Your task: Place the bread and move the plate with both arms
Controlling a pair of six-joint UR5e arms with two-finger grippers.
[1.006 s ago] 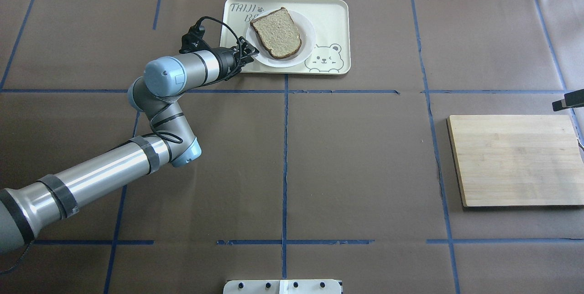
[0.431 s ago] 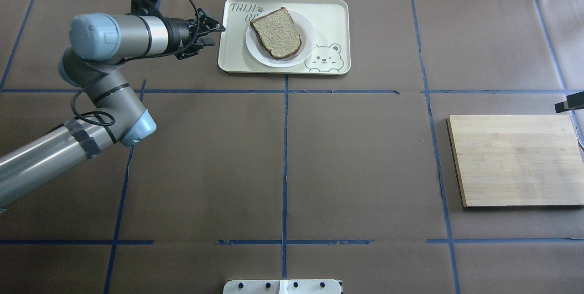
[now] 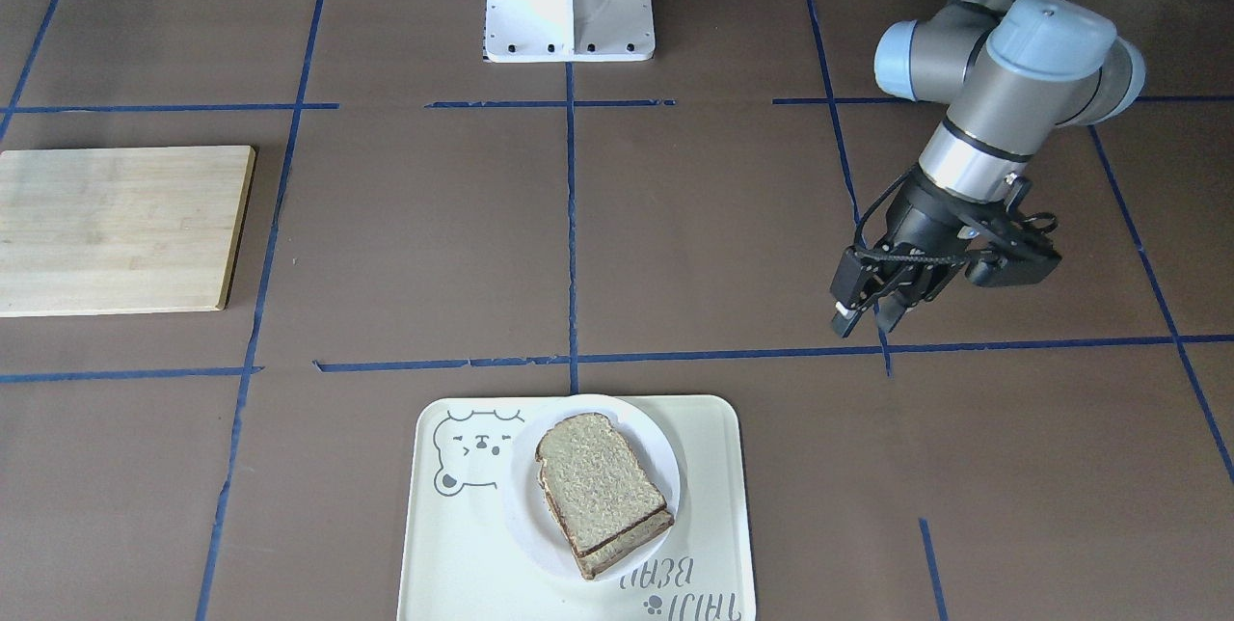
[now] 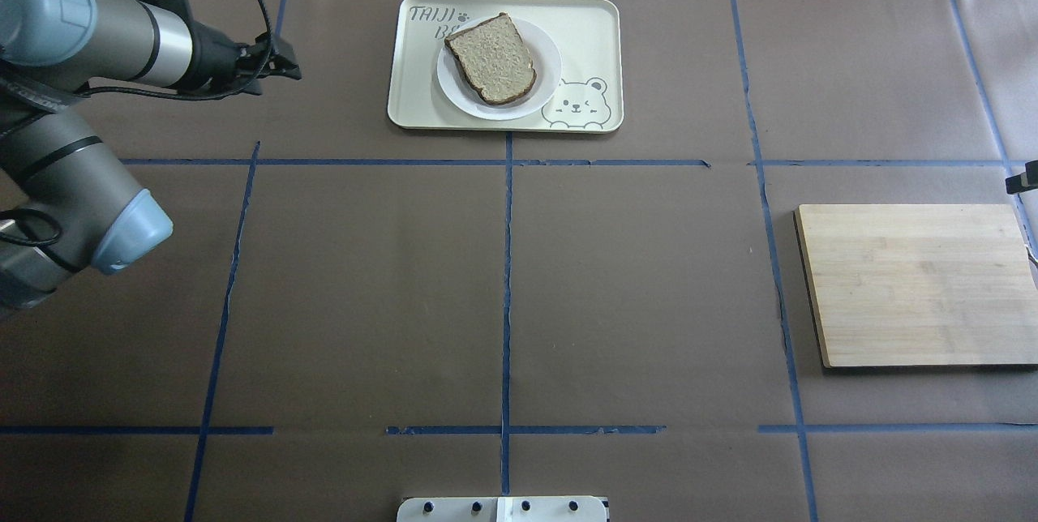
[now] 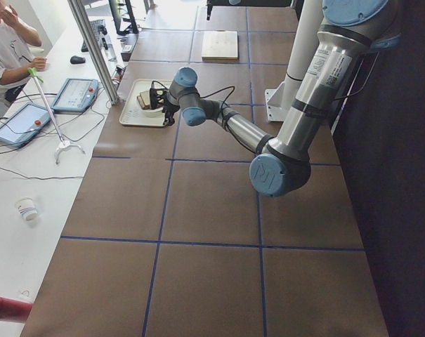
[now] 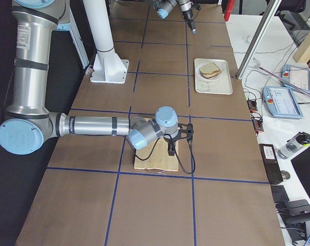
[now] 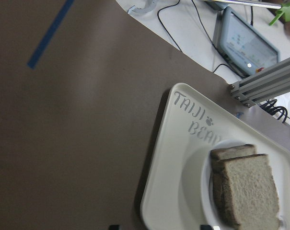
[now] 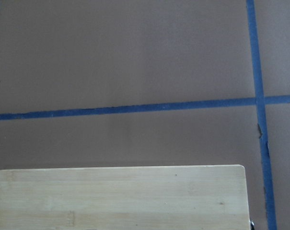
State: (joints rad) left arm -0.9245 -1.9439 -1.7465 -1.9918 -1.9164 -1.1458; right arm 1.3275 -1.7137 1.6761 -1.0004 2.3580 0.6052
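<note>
My left end effector (image 3: 871,314) has pulled back from the bear tray (image 4: 592,27), jaws well open and empty. The bread (image 4: 491,58) lies on the white plate (image 4: 547,72), and the left arm is still withdrawing. The right end effector (image 6: 172,147) is wide open and empty.

Brown paper-covered table (image 4: 649,279), blue tape grid, carries a cream rectangular bear-print tray (image 4: 596,36). A pale rectangular wooden board (image 4: 916,283) lies well apart, to the tray's right.

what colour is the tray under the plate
The tray is cream with grey bear print, clearest overhead.
</note>
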